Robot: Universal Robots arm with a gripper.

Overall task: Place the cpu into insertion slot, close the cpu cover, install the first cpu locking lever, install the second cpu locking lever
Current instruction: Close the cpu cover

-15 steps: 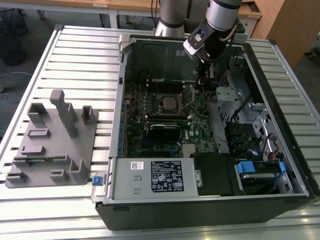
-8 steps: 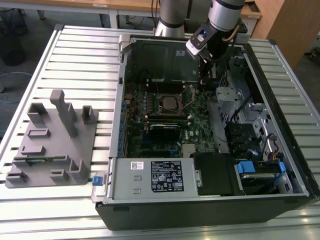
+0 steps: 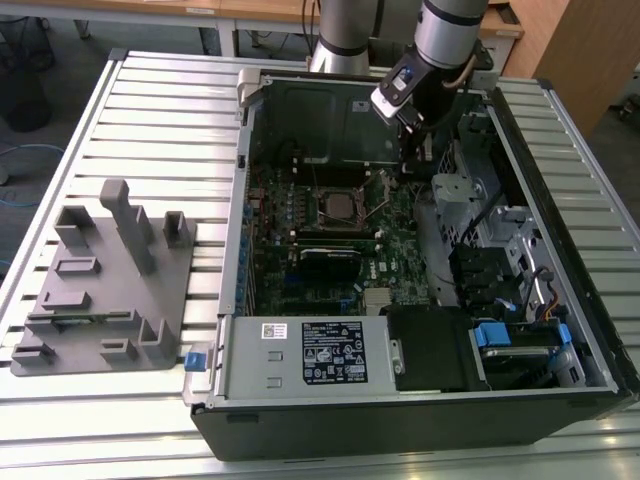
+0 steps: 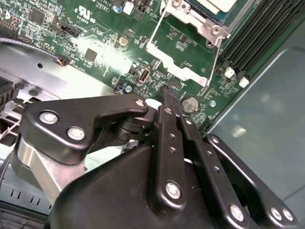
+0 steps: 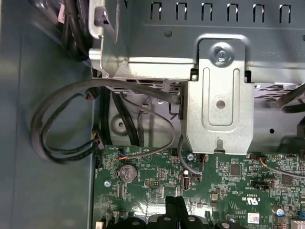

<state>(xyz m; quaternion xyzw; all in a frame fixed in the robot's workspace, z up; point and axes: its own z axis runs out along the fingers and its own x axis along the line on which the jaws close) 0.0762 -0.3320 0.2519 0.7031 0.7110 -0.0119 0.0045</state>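
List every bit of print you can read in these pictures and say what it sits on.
Large black label on the metal box: print too small to read.
Small white sticker beside it: too small to read.
White markings on the circuit board, in both wrist views: blurred, not readable.

Your arm (image 3: 447, 30) is a silver-grey tube ending in a black wrist (image 3: 443, 92). Your gripper (image 4: 166, 95) has matte black linkage bars (image 4: 167, 157) pinned with bright silver screws (image 4: 173, 190).
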